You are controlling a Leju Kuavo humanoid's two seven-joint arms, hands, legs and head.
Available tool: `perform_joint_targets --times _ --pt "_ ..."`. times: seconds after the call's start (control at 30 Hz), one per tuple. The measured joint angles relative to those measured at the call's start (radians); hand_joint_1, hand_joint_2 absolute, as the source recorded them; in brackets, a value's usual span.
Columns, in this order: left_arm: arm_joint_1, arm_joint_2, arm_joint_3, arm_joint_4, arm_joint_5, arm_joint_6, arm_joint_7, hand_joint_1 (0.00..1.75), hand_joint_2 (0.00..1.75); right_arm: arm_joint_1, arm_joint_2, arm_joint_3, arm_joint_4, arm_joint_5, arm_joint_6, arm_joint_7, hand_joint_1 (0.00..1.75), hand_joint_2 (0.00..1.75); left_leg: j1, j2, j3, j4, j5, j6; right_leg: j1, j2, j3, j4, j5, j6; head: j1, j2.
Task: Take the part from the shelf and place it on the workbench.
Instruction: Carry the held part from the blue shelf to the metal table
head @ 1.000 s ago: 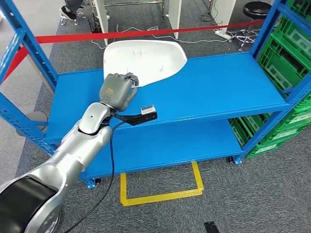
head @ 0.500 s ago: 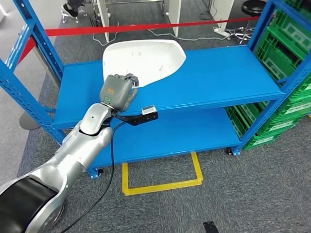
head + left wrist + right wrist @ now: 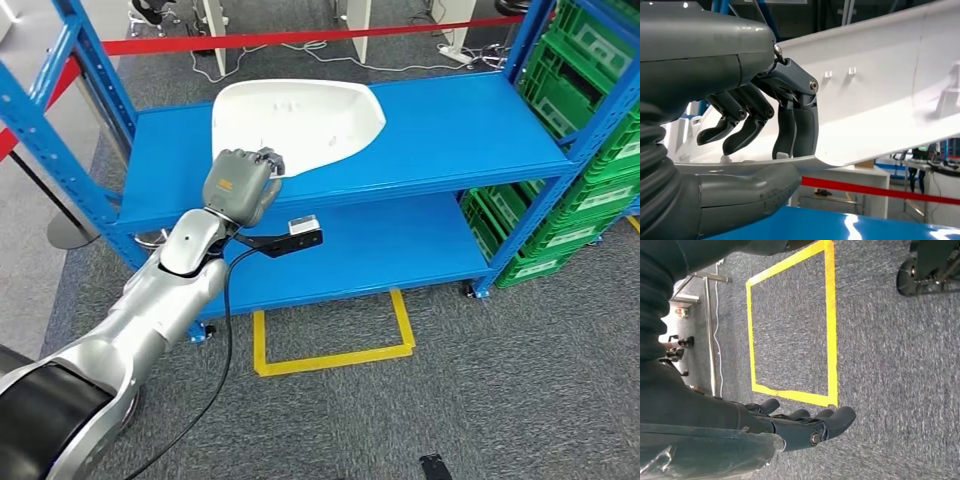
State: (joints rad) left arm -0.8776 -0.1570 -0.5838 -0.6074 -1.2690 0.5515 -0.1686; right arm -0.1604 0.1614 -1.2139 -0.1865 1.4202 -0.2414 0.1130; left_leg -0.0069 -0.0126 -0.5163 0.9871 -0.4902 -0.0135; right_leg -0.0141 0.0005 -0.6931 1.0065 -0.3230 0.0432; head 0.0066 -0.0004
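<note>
Currently the left arm (image 3: 143, 320) enters from the lower left of the head view and runs up to the middle left, where the left hand (image 3: 240, 187) sits at the near edge of the white part (image 3: 298, 120); the left wrist view shows the dark fingers (image 3: 796, 125) curled over the part's rim (image 3: 881, 110) with the thick thumb (image 3: 753, 187) beneath it, so the rim is pinched between them. Part is held above the blue shelf's (image 3: 453, 130) upper board, upper centre of the head view, left of the board's middle. Right hand (image 3: 798, 427) hangs over grey carpet, fingers straight and close together, nothing in them, with a yellow tape square (image 3: 791, 320) on the floor beyond it. The same square (image 3: 332, 340) sits at lower centre of the head view, in front of the shelf. Green crates (image 3: 581, 90) stacked at upper right; red tape barrier (image 3: 302, 38) runs along the top edge behind the shelf
</note>
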Motion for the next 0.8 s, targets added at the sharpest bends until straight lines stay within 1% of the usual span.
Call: perform_joint_targets --times 0.03,0.07,0.1,0.13,0.17,0.2,0.23,0.27,0.3,0.33,0.37,0.4,0.43,0.47,0.5,0.53,0.57,0.6,0.63,0.67,0.7,0.73,0.77,0.8 --pt "0.002 0.001 -0.002 0.000 0.000 0.000 0.000 1.75 1.75 0.002 0.000 0.000 0.000 0.000 0.000 0.000 0.00 1.75 0.000 0.001 -0.005 -0.007 0.008 0.008 -0.001 0.001 -0.003 -0.008 0.012 0.006 0.000 0.000" --pt "0.004 0.002 -0.004 0.000 0.000 0.000 0.000 1.75 1.75 0.004 0.000 0.000 0.000 0.000 0.000 0.000 0.00 1.75 0.001 0.002 -0.012 -0.012 0.019 0.015 -0.002 0.001 -0.009 -0.011 0.010 0.012 0.000 0.000" --pt "0.005 0.003 -0.005 0.000 0.000 -0.001 0.000 1.75 1.75 0.006 0.000 0.000 0.000 0.000 0.000 0.000 0.00 1.75 0.002 0.003 -0.020 -0.016 0.031 0.024 -0.003 0.001 -0.018 0.001 -0.008 0.017 0.002 0.000" --pt "0.006 0.004 -0.006 0.000 0.000 -0.001 0.000 1.75 1.75 0.007 0.000 0.000 0.000 0.000 0.000 0.000 0.00 1.75 0.004 0.005 -0.028 -0.020 0.042 0.030 -0.003 0.002 -0.032 0.036 -0.044 0.021 0.004 0.000" --pt "0.006 0.004 -0.007 0.000 0.000 -0.001 0.000 1.75 1.75 0.008 0.000 -0.001 0.000 0.000 0.000 0.000 0.00 1.75 0.004 0.005 -0.037 -0.020 0.051 0.034 -0.003 0.002 -0.049 0.094 -0.092 0.024 0.007 0.000" --pt "0.006 0.004 -0.008 0.000 0.000 -0.002 0.000 1.75 1.75 0.007 0.000 -0.001 0.000 -0.001 0.000 0.000 0.00 1.75 0.003 0.006 -0.046 -0.019 0.059 0.037 -0.003 0.002 -0.066 0.165 -0.137 0.027 0.009 0.000" --pt "0.008 0.005 -0.008 0.000 0.000 -0.002 0.000 1.75 1.75 0.006 0.000 -0.001 0.000 -0.001 0.000 -0.001 0.00 1.75 0.003 0.006 -0.055 -0.018 0.066 0.037 -0.003 0.002 -0.077 0.229 -0.167 0.029 0.010 0.000" --pt "0.009 0.006 -0.009 0.000 0.000 -0.003 0.000 1.75 1.75 0.005 0.000 -0.001 0.000 -0.002 0.000 -0.002 0.00 1.75 0.003 0.006 -0.063 -0.017 0.072 0.036 -0.002 0.002 -0.077 0.268 -0.177 0.031 0.010 0.000" --pt "0.011 0.007 -0.010 0.000 0.001 -0.004 0.000 1.75 1.75 0.005 0.000 -0.001 0.000 -0.003 0.000 -0.004 0.00 1.75 0.003 0.006 -0.070 -0.015 0.078 0.035 -0.003 0.002 -0.059 0.268 -0.169 0.032 0.010 0.000" --pt "0.011 0.007 -0.011 0.000 0.001 -0.005 0.000 1.75 1.75 0.004 0.000 -0.001 0.000 -0.003 0.000 -0.005 0.00 1.75 0.004 0.006 -0.077 -0.013 0.082 0.032 -0.003 0.002 -0.023 0.230 -0.149 0.032 0.010 0.000" --pt "0.011 0.008 -0.011 0.000 0.001 -0.005 0.000 1.75 1.75 0.003 -0.001 -0.001 0.000 -0.004 0.000 -0.006 0.00 1.75 0.005 0.006 -0.083 -0.010 0.086 0.028 -0.004 0.002 0.023 0.164 -0.133 0.032 0.010 0.000" --pt "0.010 0.008 -0.012 0.000 0.002 -0.005 0.000 1.75 1.75 0.002 -0.001 -0.001 0.000 -0.005 0.000 -0.008 0.00 1.75 0.004 0.006 -0.090 -0.007 0.089 0.024 -0.004 0.003 0.068 0.098 -0.125 0.031 0.010 0.000" --pt "0.008 0.009 -0.012 -0.001 0.002 -0.005 0.000 1.75 1.75 0.000 -0.001 -0.001 0.000 -0.006 0.000 -0.009 0.00 1.75 0.003 0.006 -0.097 -0.003 0.093 0.018 -0.003 0.005 0.100 0.049 -0.121 0.028 0.010 0.000" --pt "0.007 0.009 -0.012 -0.001 0.003 -0.005 0.000 1.75 1.75 -0.001 -0.001 -0.001 0.000 -0.006 0.000 -0.010 0.00 1.75 0.001 0.005 -0.103 0.000 0.098 0.013 -0.002 0.007 0.114 0.022 -0.124 0.024 0.010 0.000" --pt "0.007 0.010 -0.013 -0.001 0.003 -0.005 0.000 1.75 1.75 -0.001 -0.001 -0.001 0.000 -0.007 0.000 -0.010 0.00 1.75 0.000 0.005 -0.108 0.002 0.105 0.007 0.000 0.009 0.116 0.017 -0.124 0.018 0.010 0.000" --pt "0.007 0.011 -0.013 -0.001 0.003 -0.005 0.000 1.75 1.75 0.000 -0.001 -0.001 0.000 -0.008 0.000 -0.010 0.00 1.75 0.000 0.005 -0.112 0.003 0.110 0.002 -0.001 0.010 0.108 0.019 -0.119 0.010 0.010 0.000" --pt "0.008 0.012 -0.014 -0.001 0.003 -0.006 0.000 1.75 1.75 0.001 -0.001 -0.002 0.000 -0.009 0.000 -0.010 0.00 1.75 0.000 0.005 -0.117 0.005 0.107 -0.003 -0.002 0.009 0.102 0.020 -0.115 0.003 0.010 0.000" --pt "0.008 0.013 -0.014 -0.001 0.003 -0.006 0.000 1.75 1.75 0.001 0.000 -0.002 0.000 -0.009 0.000 -0.010 0.00 1.75 0.001 0.005 -0.125 0.020 0.088 -0.008 -0.003 0.008 0.094 0.020 -0.108 -0.006 0.009 0.000" --pt "0.007 0.014 -0.015 -0.001 0.003 -0.006 0.000 1.75 1.75 0.000 0.000 -0.002 0.000 -0.010 0.000 -0.010 0.00 1.75 0.002 0.005 -0.138 0.054 0.053 -0.014 -0.005 0.007 0.086 0.019 -0.101 -0.014 0.008 0.000" --pt "0.007 0.014 -0.015 -0.001 0.003 -0.006 0.000 1.75 1.75 -0.001 0.000 -0.002 0.000 -0.010 0.000 -0.010 0.00 1.75 0.003 0.006 -0.156 0.108 0.007 -0.019 -0.005 0.006 0.077 0.019 -0.093 -0.020 0.006 0.000" --pt "0.007 0.015 -0.015 -0.001 0.003 -0.007 0.000 1.75 1.75 -0.001 0.000 -0.002 0.000 -0.010 0.000 -0.011 0.00 1.75 0.003 0.006 -0.175 0.176 -0.040 -0.023 -0.005 0.006 0.066 0.019 -0.085 -0.024 0.005 0.000" --pt "0.008 0.015 -0.016 -0.001 0.003 -0.007 0.000 1.75 1.75 -0.001 0.000 -0.003 0.000 -0.009 0.000 -0.011 0.00 1.75 0.004 0.006 -0.191 0.239 -0.074 -0.025 -0.004 0.005 0.056 0.019 -0.076 -0.026 0.005 0.000" --pt "0.008 0.015 -0.017 -0.001 0.003 -0.007 0.000 1.75 1.75 -0.001 0.000 -0.003 0.000 -0.009 0.000 -0.012 0.00 1.75 0.004 0.006 -0.196 0.281 -0.087 -0.025 -0.002 0.005 0.045 0.019 -0.066 -0.028 0.005 0.000" --pt "0.009 0.015 -0.018 -0.001 0.003 -0.008 0.000 1.75 1.75 -0.002 0.000 -0.003 0.000 -0.009 0.001 -0.012 0.00 1.75 0.003 0.006 -0.189 0.295 -0.078 -0.022 0.000 0.004 0.033 0.019 -0.056 -0.029 0.005 0.000"
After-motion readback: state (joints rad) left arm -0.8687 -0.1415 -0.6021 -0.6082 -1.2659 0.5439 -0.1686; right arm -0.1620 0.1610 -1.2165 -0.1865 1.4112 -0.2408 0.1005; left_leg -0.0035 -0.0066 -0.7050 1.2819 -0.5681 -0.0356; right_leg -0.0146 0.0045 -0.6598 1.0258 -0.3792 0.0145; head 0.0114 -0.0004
